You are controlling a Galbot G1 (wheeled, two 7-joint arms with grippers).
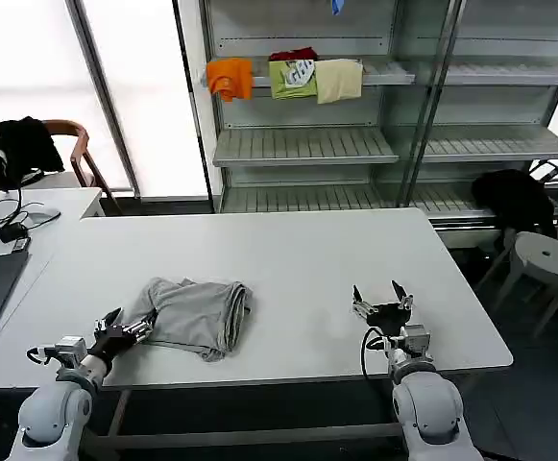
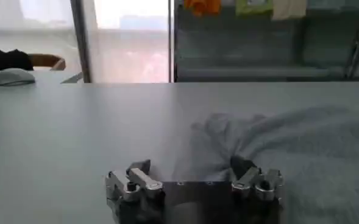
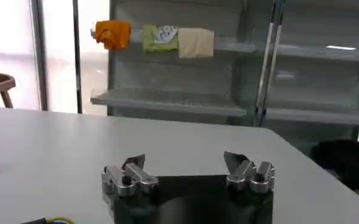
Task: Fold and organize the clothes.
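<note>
**Grey shirt lies folded near the table's left front, both grippers low at the near edge**

Light grey fabric, soft and creased, makes up the one shirt (image 1: 195, 316) on the white table (image 1: 288, 259). It lies as a rough folded bundle toward the robot's left front part of the tabletop, with its rounded folded edge on the side facing the table's middle and a narrower part reaching toward the left gripper. No print or collar can be made out on it from the head view.

The left gripper (image 1: 131, 327) sits low over the near left edge of the table, right at the shirt's nearest corner. Its fingers are spread apart. In the left wrist view the left gripper (image 2: 191, 168) shows both fingers parted, and the grey cloth (image 2: 289, 146) lies just ahead of and around one fingertip; whether that finger actually touches the fabric cannot be told. Nothing is clamped between the fingers.

The right gripper (image 1: 382, 296) rests over the near right part of the table, well apart from the shirt, with bare tabletop around it. Its fingers stand wide apart and hold nothing, as the right wrist view confirms (image 3: 184, 163).

Behind the table stands a grey metal shelf unit (image 1: 303, 144). On its upper shelf lie three small garments side by side: an orange one (image 1: 230, 78), a lime-green one (image 1: 292, 77) and a cream one (image 1: 339, 80).
</note>
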